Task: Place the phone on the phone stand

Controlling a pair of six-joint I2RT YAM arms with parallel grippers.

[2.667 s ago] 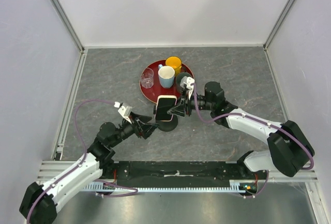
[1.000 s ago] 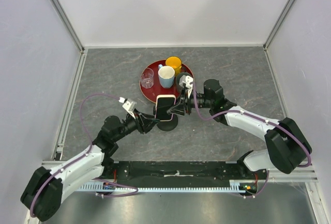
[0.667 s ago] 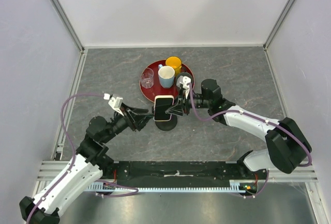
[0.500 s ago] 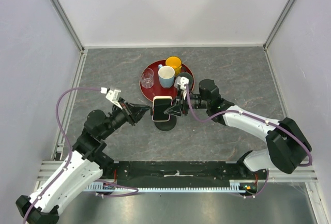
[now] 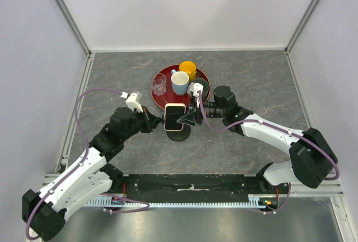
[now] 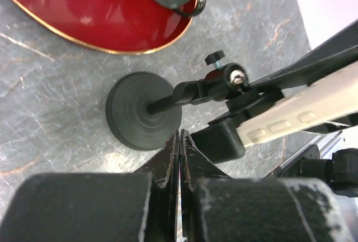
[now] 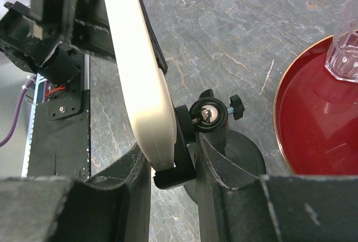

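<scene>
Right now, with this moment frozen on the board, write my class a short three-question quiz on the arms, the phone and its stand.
1. True or false: the phone lies flat on the red tray.
2. Which fingers are pressed together with nothing between them? A: the left fingers. B: the right fingers. C: both.
3. Fill in the blank: the phone's lower edge sits in the ____ on top of the phone stand.

Key:
1. False. The phone stands on edge, off the tray.
2. A. The right fingers straddle the phone's lower edge and its holder.
3. Clamp.
</scene>
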